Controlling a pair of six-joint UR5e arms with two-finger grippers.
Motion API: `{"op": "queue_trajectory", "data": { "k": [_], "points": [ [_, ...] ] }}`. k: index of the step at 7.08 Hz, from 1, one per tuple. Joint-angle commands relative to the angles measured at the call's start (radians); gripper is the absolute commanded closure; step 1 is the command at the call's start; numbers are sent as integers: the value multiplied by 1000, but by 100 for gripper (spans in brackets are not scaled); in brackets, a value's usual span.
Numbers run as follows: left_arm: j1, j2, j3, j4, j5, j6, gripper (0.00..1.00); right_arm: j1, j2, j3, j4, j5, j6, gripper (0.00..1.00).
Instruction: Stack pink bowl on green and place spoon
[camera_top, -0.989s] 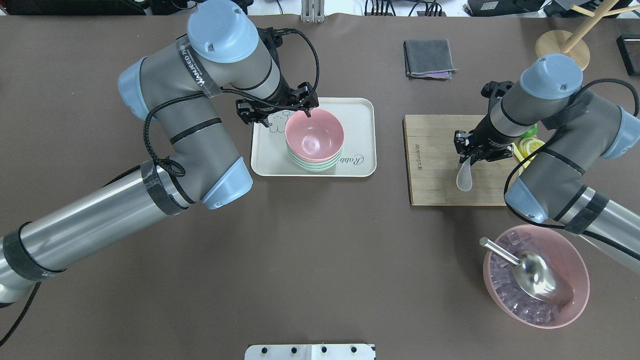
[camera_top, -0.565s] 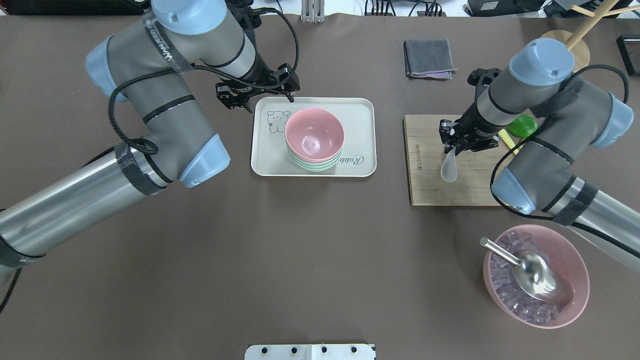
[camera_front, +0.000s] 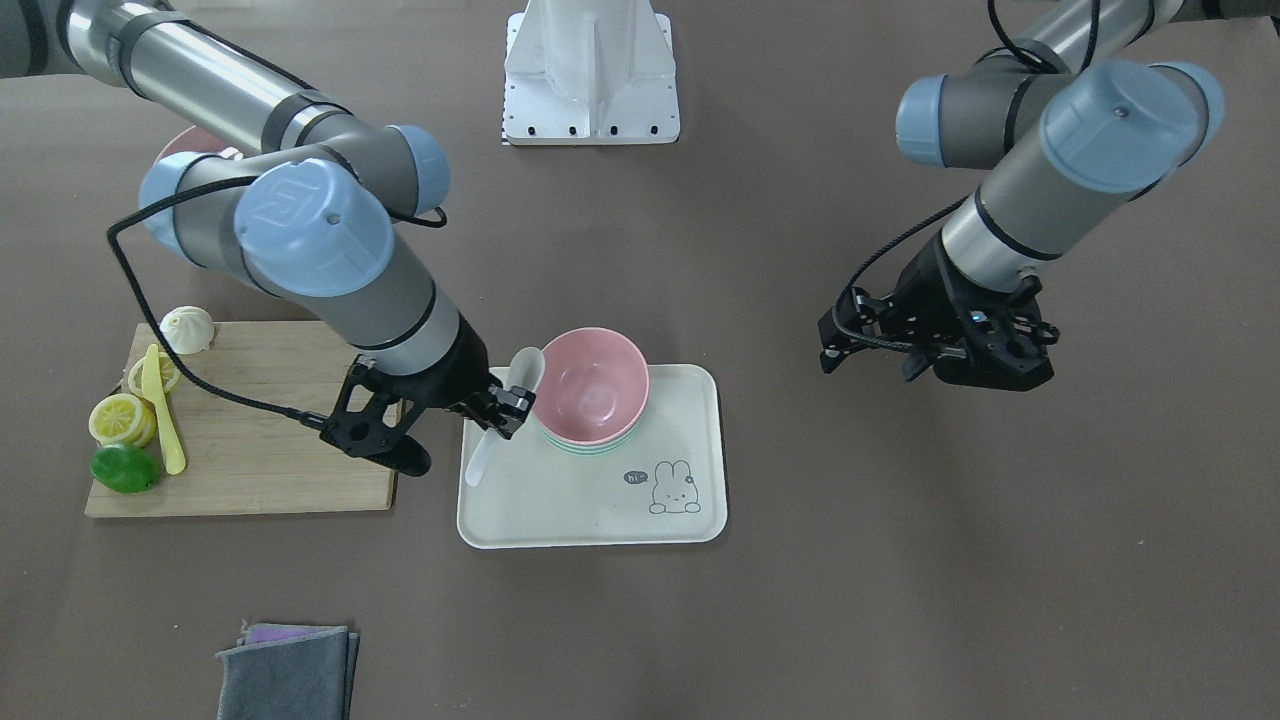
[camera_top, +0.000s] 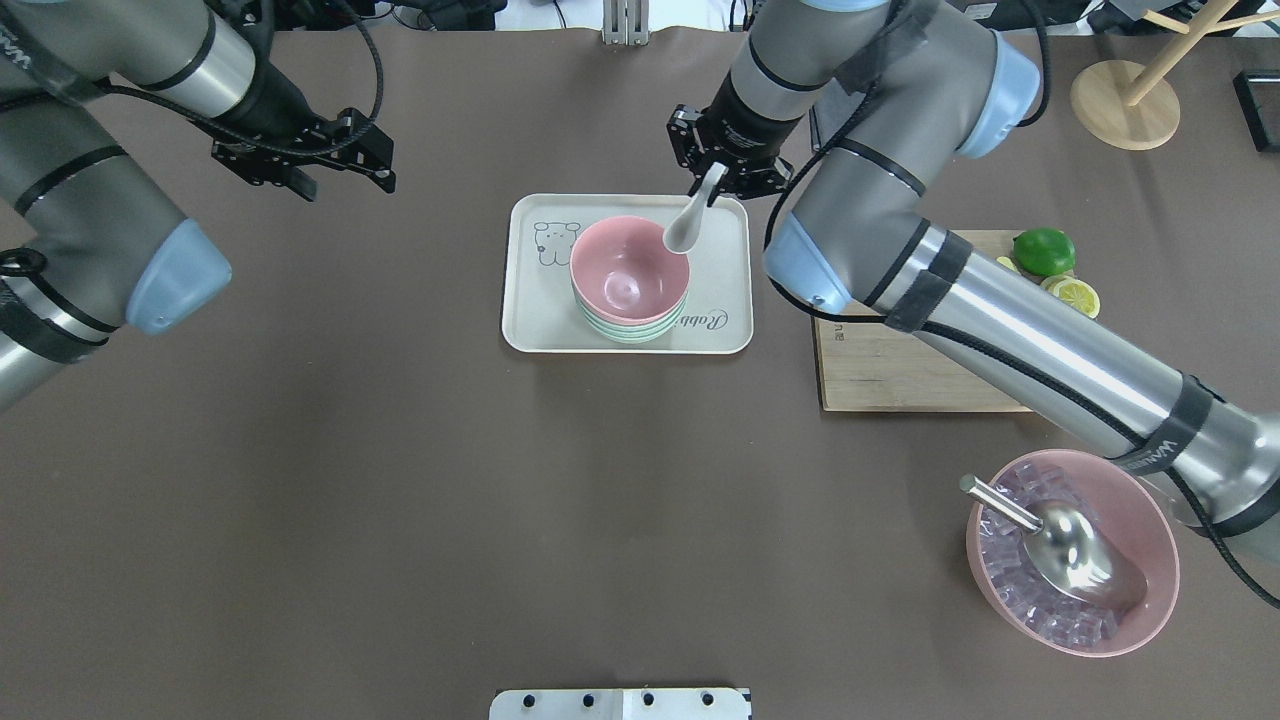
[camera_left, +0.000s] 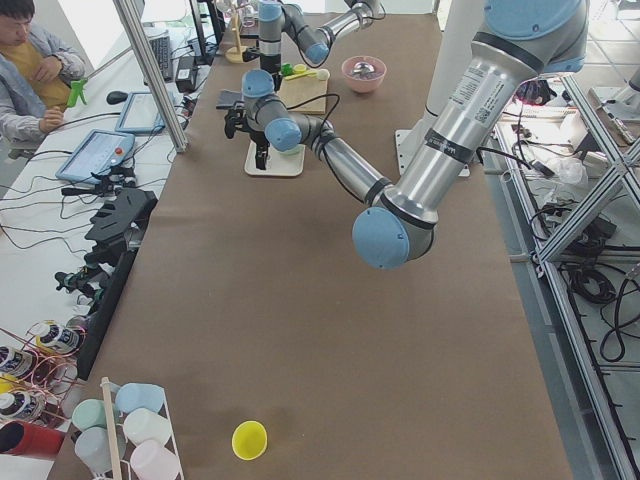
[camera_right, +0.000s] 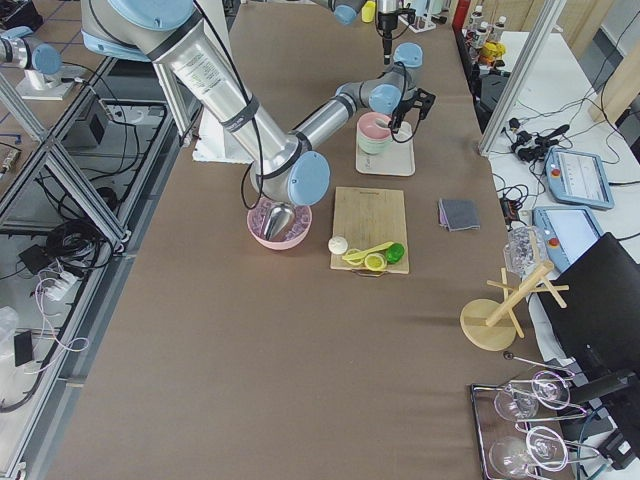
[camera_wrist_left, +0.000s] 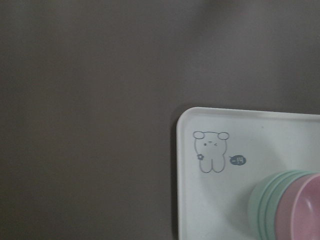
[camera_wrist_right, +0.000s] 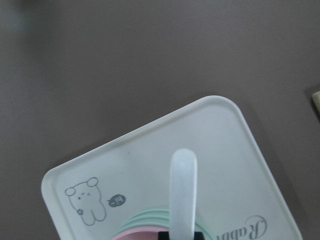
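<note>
The pink bowl (camera_top: 628, 268) sits nested on the green bowls (camera_top: 630, 330) on the cream tray (camera_top: 540, 320). My right gripper (camera_top: 718, 180) is shut on the white spoon (camera_top: 685, 225) and holds it tilted above the tray's far right part, its lower end over the pink bowl's rim. In the front view the spoon (camera_front: 520, 375) is beside the pink bowl (camera_front: 590, 385). The right wrist view shows the spoon (camera_wrist_right: 183, 190) over the tray (camera_wrist_right: 150, 165). My left gripper (camera_top: 342, 183) is open and empty over bare table, left of the tray.
A wooden cutting board (camera_top: 880, 370) with a lime (camera_top: 1043, 250) and lemon slices (camera_top: 1075, 295) lies right of the tray. A large pink bowl of ice (camera_top: 1150, 540) with a metal scoop (camera_top: 1080, 555) stands at front right. A wooden stand (camera_top: 1125, 95) is at the back right, and a grey cloth (camera_front: 285, 670) lies beyond the board.
My right arm has carried the spoon left from over the cutting board to over the tray and the pink bowl's rim. My left arm has drawn back left, away from the tray.
</note>
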Motion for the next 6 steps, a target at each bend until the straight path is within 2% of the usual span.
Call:
{"op": "queue_trajectory", "data": {
  "k": [1, 2, 3, 4, 5, 6],
  "points": [
    [-18, 16, -3, 0, -12, 24, 6, -37, 39, -22, 37, -24, 62, 100],
    [-16, 16, -2, 0, -12, 24, 6, -37, 30, -22, 72, -25, 55, 29],
    [-16, 18, -2, 0, -12, 22, 6, -36, -11, -13, 114, -25, 31, 0],
    [-18, 21, -2, 0, -12, 22, 6, -4, -54, 2, 105, 10, -30, 0],
    [-18, 28, -2, 0, -11, 27, 6, 106, -156, 22, 106, 186, -157, 0],
    [-26, 60, -11, -2, -9, 42, 3, 248, -280, 36, 109, 314, -368, 0]
  ]
}}
